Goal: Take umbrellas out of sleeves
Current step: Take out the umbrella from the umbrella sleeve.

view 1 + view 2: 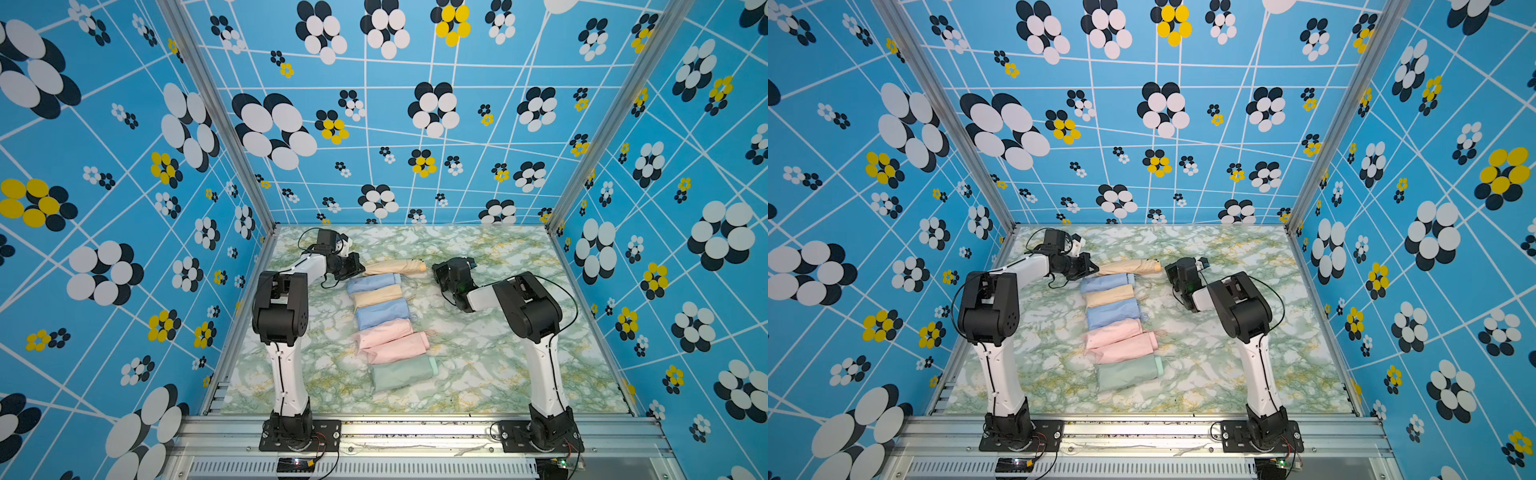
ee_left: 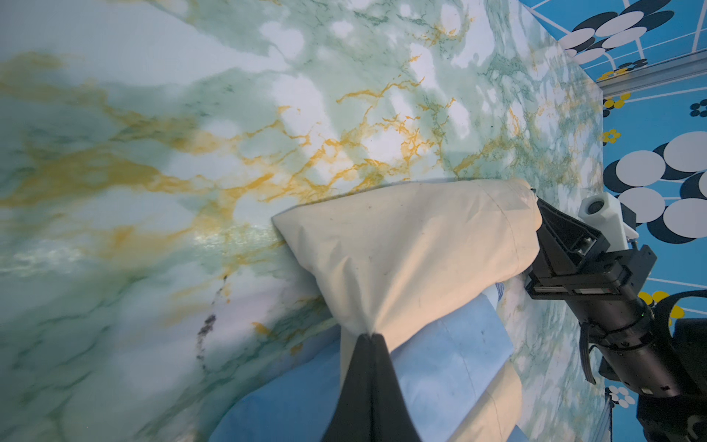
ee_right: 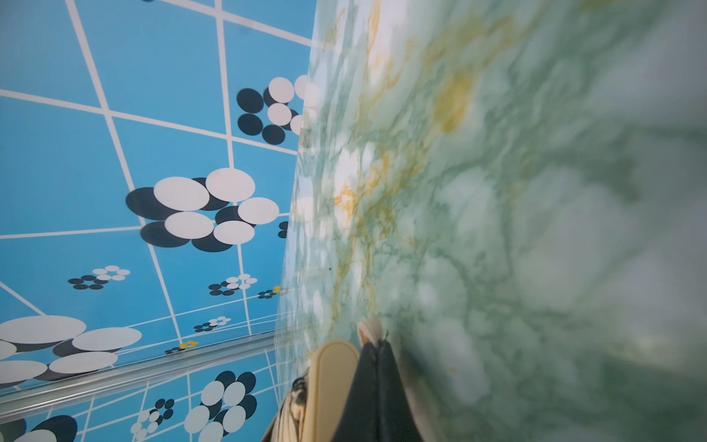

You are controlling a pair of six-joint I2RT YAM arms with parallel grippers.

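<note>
On the marbled table (image 1: 478,353), the beige sleeve (image 1: 384,268) lies nearest the far edge, its umbrella (image 3: 333,382) showing at the mouth. The left gripper (image 2: 369,336) pinches the sleeve's closed end; the right gripper (image 3: 377,340) is clamped on the umbrella's end. Best pull straight apart, low.

Seven pastel fabric sleeves (image 1: 384,332) are laid side by side in one column, far to near, on the green marble-pattern tabletop (image 1: 478,353), between the two arms. The farthest, a tapered beige fabric sleeve (image 1: 392,267), is met at its left end by the left gripper (image 1: 362,272) and at its right end by the right gripper (image 1: 433,267)
</note>
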